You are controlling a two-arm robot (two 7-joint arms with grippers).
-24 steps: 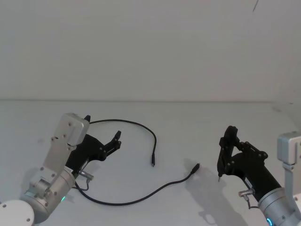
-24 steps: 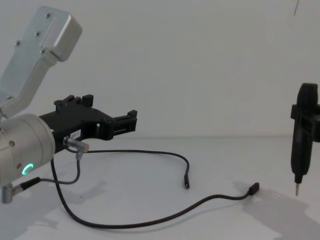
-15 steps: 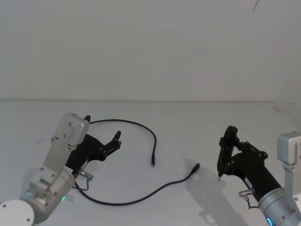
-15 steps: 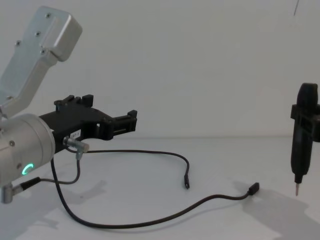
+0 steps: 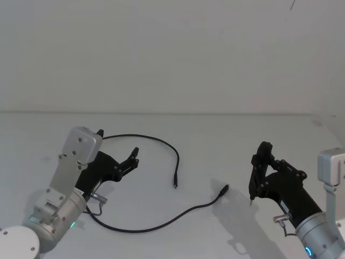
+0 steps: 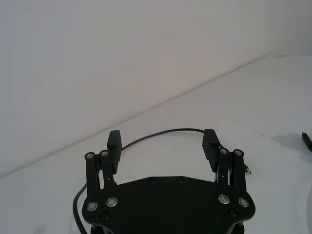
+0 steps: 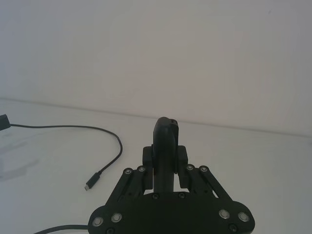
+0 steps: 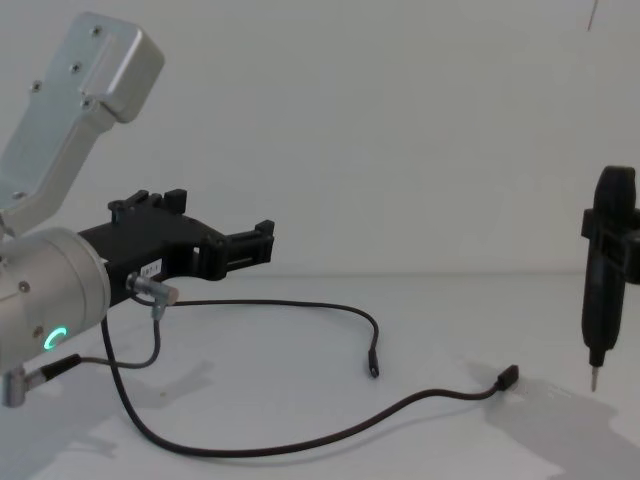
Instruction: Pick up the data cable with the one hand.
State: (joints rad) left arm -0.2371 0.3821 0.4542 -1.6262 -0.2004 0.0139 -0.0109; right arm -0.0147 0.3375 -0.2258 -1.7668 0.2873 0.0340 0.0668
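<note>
The data cable (image 5: 161, 144) is a thin black cord lying in a big loop on the white table, with one plug (image 5: 174, 186) at mid-table and the other plug (image 5: 225, 189) further right. My left gripper (image 5: 117, 142) hovers open above the loop's far-left arc, holding nothing. From the left wrist camera the cable (image 6: 161, 131) curves across the table beyond the spread fingers of the left gripper (image 6: 162, 139). The chest view shows the left gripper (image 8: 225, 222) well above the cable (image 8: 300, 304). My right gripper (image 5: 262, 171) is shut on a slim black pointed tool (image 5: 253, 186).
A short grey wire with a metal plug (image 8: 150, 292) hangs from the left arm, close to the cable. The tool's metal tip (image 8: 592, 380) hangs just above the table right of the nearer plug (image 8: 508, 377). A white wall stands behind the table.
The left arm has stayed still. The cable and the right arm stay as they were.
</note>
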